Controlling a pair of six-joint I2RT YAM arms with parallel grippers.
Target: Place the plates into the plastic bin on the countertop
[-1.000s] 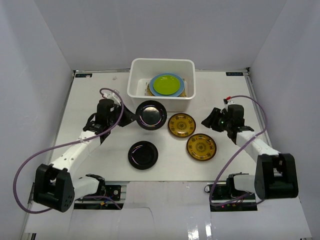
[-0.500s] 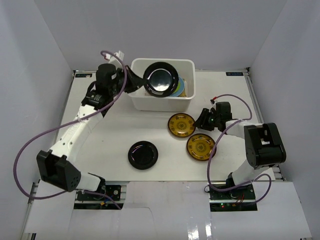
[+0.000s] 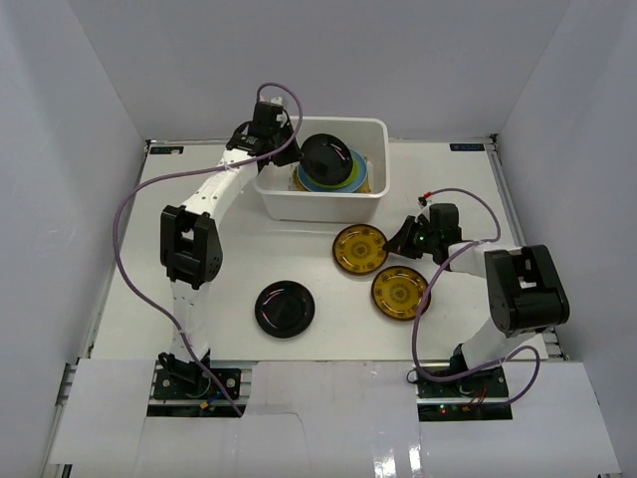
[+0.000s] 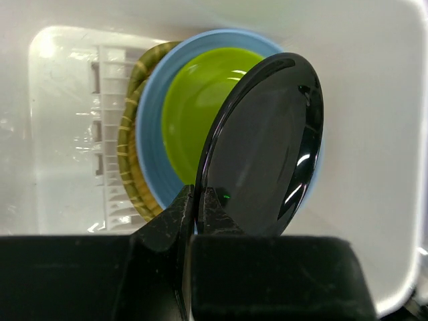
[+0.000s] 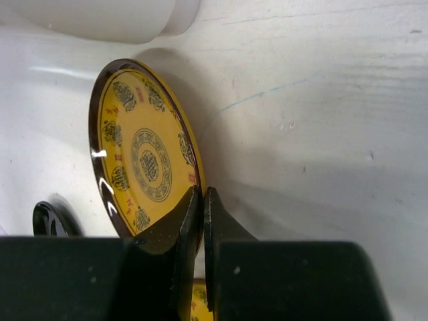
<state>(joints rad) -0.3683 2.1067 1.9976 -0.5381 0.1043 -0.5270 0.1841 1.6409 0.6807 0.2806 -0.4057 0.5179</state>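
My left gripper point(image 3: 299, 155) point(image 4: 200, 200) is shut on the rim of a glossy black plate point(image 3: 324, 157) point(image 4: 267, 154). It holds the plate tilted on edge inside the white plastic bin point(image 3: 267, 183) point(image 4: 374, 134). Below lies a stack: lime green plate point(image 4: 190, 110), light blue plate point(image 4: 150, 150), woven plates point(image 4: 130, 134). My right gripper point(image 3: 397, 242) point(image 5: 202, 197) is shut on the right rim of a yellow-brown patterned plate point(image 3: 358, 249) point(image 5: 140, 154) on the countertop point(image 3: 199, 299), in front of the bin.
A second yellow-brown plate point(image 3: 400, 293) lies just in front of the gripped one, close under the right arm. Another black plate point(image 3: 285, 309) point(image 5: 48, 221) lies on the countertop at front centre. White walls enclose the countertop on three sides.
The left arm lifted the black plate off the countertop and swung it up into the bin. The right gripper slid left to the yellow-brown plate and shut on its rim.
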